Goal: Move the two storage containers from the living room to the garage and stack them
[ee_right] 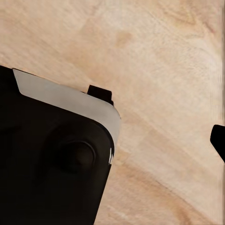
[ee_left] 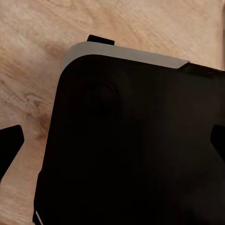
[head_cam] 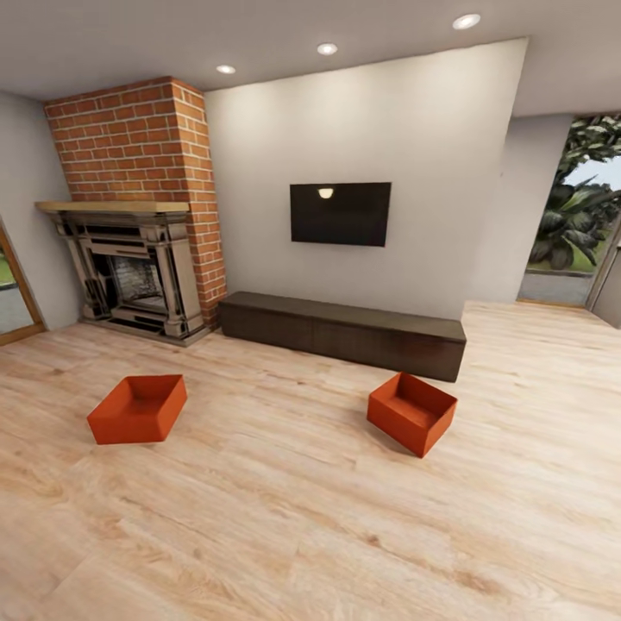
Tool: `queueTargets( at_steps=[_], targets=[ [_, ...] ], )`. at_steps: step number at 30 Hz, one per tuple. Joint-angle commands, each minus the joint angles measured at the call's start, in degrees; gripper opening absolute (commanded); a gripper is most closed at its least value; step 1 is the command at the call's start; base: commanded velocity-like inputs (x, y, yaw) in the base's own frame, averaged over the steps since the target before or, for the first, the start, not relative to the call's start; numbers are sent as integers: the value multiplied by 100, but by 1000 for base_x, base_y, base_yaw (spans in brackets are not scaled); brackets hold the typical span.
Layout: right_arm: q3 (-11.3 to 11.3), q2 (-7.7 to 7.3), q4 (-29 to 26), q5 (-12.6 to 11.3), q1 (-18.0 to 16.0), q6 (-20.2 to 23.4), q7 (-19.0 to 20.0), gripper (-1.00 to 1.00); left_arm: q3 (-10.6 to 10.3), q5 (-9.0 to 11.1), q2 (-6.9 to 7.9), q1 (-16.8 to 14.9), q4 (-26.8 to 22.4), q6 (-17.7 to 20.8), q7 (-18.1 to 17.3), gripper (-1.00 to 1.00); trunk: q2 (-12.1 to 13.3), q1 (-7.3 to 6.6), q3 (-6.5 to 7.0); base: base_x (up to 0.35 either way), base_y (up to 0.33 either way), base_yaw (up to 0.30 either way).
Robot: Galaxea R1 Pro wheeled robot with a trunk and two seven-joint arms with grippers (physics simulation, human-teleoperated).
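A living room with a light wood-plank floor (head_cam: 285,517) is seen, a long low dark-wood bench (head_cam: 345,332) set against its white wall beside a brick fireplace (head_cam: 138,216). Two open orange-red storage containers are placed well apart on the planks: the left container (head_cam: 138,408) lies with its long axis roughly across the view, while the right container (head_cam: 411,412) is turned corner-on. The left gripper (ee_left: 112,140) is seen only as dark fingertips at the frame edges above the robot's black base (ee_left: 136,145), and the right gripper (ee_right: 218,140) likewise, so whether either is open or closed cannot be told.

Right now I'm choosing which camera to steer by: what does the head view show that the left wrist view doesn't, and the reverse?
Head view alone: both storage containers, the bench, the fireplace and the wall screen. Left wrist view alone: the robot's black base close up, with dark fingertips at the edges. Both share the light wood-plank floor.
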Motion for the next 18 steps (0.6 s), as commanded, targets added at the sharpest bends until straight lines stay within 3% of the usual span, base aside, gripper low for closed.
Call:
queueTargets(
  at_steps=[1, 18],
  targets=[
    [49, 2, 13, -51, -5, -29, -4, 100, 2, 26, -3, -1, -2, -13, 5, 100, -2, 3, -5, 326, 0, 0],
    [49, 3, 13, -51, -6, -29, -4, 100, 5, 26, -1, -1, -2, -12, 6, 100, -2, 3, -5, 326, 0, 0]
  ],
)
